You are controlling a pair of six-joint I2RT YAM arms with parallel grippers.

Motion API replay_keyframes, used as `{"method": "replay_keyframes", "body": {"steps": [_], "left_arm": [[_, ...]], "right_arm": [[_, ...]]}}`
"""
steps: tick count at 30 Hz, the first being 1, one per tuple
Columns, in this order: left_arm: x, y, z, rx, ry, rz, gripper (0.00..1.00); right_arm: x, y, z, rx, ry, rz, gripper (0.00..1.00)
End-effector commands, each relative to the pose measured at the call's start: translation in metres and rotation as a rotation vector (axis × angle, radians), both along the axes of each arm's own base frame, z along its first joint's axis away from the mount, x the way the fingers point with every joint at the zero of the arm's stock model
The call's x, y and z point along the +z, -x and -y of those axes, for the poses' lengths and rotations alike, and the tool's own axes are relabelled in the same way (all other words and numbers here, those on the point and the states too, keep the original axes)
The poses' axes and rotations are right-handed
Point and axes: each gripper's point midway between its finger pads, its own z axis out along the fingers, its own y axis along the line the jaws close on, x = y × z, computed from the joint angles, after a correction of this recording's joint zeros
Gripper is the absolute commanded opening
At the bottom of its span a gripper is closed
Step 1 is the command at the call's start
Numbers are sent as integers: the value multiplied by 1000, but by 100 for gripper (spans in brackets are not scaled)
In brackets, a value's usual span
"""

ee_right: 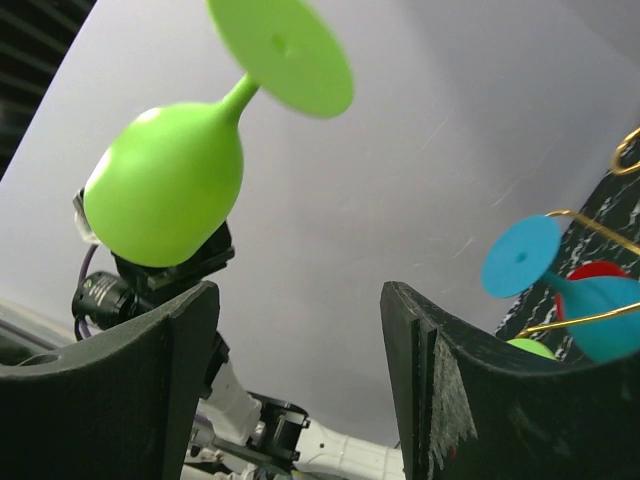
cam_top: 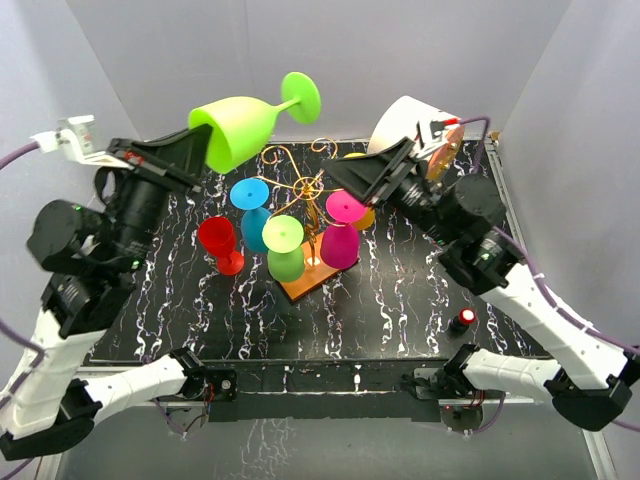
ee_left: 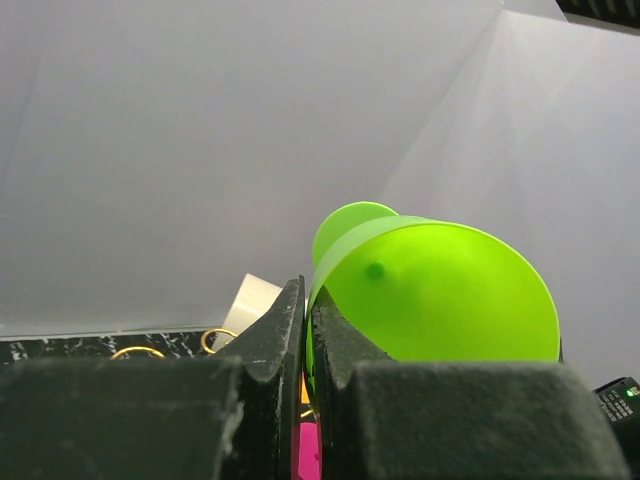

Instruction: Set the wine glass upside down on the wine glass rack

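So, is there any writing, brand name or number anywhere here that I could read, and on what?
None can be read.
The lime-green wine glass, the gold wine glass rack and the white cylinder show no print.
The white block on the left arm is too small to show any.

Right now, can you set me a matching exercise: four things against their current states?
Things: 1 lime glass; 2 red glass; 3 blue glass; 4 right pincer.
States: A open, empty; B foot up on the rack; C held aloft by left pincer; D standing on the table.
Pairs: 1-C, 2-D, 3-B, 4-A.
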Motion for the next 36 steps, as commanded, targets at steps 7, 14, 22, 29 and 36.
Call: {"method": "replay_keyframes", "body": {"steps": [7,14,22,29,36], "left_arm": [[24,10,22,-127,54,106,0],[20,13,25,-149,56,119,0],[17,14,30,-169,50,127,0],[15,18,38,-213,42,138,0],[10,19,45,-244,19,134,0]], "right_arm": [[51,14,-26,-9,-260,71,58],[61,14,-34,-8,-391,-19,56],[73,22,-21,-6,-498,-28,56],[76,20,-15,-15,-548,-74,56],[79,11,-15,-54,-542,-123,54]]}}
